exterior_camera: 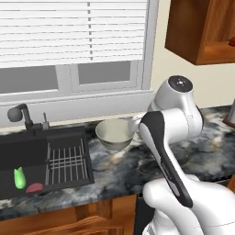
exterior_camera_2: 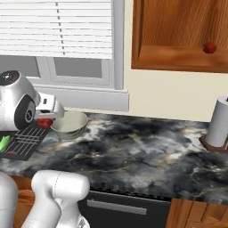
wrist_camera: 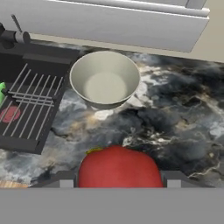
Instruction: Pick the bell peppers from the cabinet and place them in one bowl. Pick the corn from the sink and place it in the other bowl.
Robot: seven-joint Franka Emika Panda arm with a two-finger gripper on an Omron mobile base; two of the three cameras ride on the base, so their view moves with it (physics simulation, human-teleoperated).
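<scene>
My gripper is shut on a glossy red bell pepper, held above the dark marble counter just short of the pale grey-beige bowl. From the right base view the gripper hangs beside that bowl, with the pepper under it. A second bell pepper rests on the shelf of the wooden wall cabinet. The green corn lies in the black sink. The other bowl is out of view.
A wire drain rack and a flat reddish-pink disc lie in the sink, with the black tap behind. A paper towel roll stands at the counter's far right. The window sill runs behind the bowl.
</scene>
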